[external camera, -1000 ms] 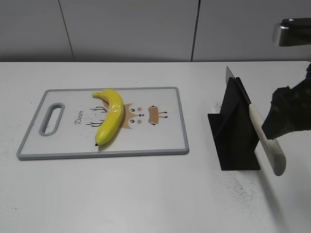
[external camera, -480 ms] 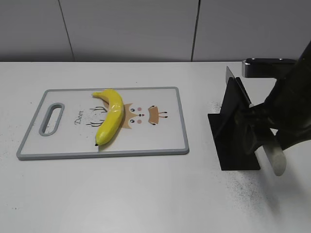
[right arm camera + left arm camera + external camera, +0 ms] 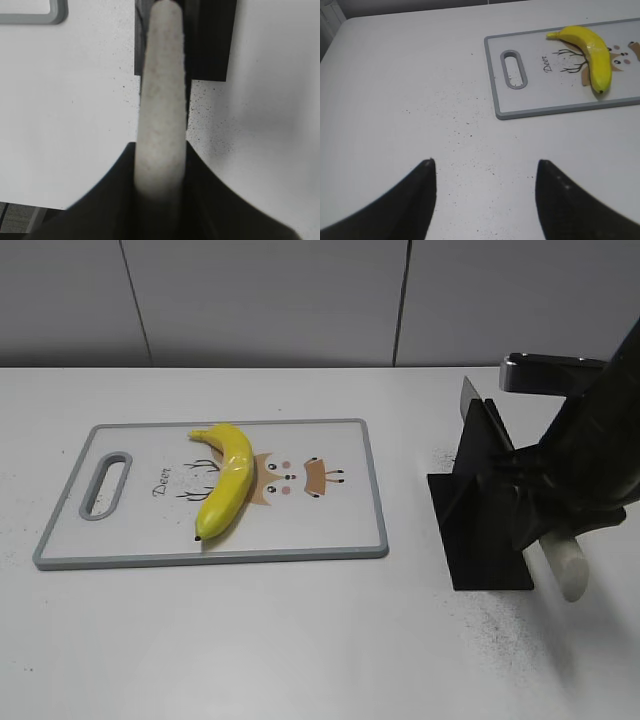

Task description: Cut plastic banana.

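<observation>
The yellow plastic banana (image 3: 228, 483) lies on the grey-rimmed cutting board (image 3: 370, 490), left of its middle, dark tip toward the front; it also shows in the left wrist view (image 3: 596, 52). A knife with a white handle (image 3: 565, 562) sits in a black stand (image 3: 482, 508) at the right. My right gripper (image 3: 545, 525) is shut on the knife handle (image 3: 162, 110), which runs up between its fingers (image 3: 161, 165). My left gripper (image 3: 485, 167) is open and empty over bare table, left of the board.
The cutting board (image 3: 500, 95) has a slot handle (image 3: 107, 483) at its left end and a deer print. Dark specks lie on the white table around the stand. A grey wall stands behind the table.
My right arm has come in from the right edge and down over the knife handle, and its fingers now clasp the handle. The banana and board have not moved.
</observation>
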You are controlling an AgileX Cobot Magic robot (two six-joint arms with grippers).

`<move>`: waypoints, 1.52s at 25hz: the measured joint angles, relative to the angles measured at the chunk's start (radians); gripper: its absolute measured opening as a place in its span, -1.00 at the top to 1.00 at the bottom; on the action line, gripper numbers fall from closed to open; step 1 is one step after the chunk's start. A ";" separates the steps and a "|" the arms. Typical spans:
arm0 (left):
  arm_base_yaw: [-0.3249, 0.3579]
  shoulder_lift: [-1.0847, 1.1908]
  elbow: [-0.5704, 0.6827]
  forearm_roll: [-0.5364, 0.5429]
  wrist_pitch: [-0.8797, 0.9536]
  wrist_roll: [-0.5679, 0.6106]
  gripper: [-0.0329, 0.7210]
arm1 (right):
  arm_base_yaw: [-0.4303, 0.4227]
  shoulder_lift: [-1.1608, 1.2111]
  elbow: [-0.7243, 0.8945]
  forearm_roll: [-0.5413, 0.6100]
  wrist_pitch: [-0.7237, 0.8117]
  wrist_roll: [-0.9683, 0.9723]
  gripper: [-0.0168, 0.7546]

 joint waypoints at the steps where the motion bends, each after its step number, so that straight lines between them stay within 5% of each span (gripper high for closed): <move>1: 0.000 0.000 0.000 0.000 0.000 0.000 -0.64 | 0.000 0.000 -0.002 0.000 0.007 0.000 0.54; 22: 0.000 0.000 -0.005 0.001 -0.018 0.000 -0.58 | 0.004 -0.127 -0.283 -0.074 0.192 0.046 0.54; 28: 0.000 0.105 -0.027 -0.028 -0.068 0.041 -0.55 | 0.004 -0.117 -0.376 -0.076 0.193 -0.259 0.54; 38: 0.000 0.576 -0.155 -0.135 -0.223 0.330 -0.55 | 0.004 0.065 -0.571 -0.031 0.185 -0.679 0.54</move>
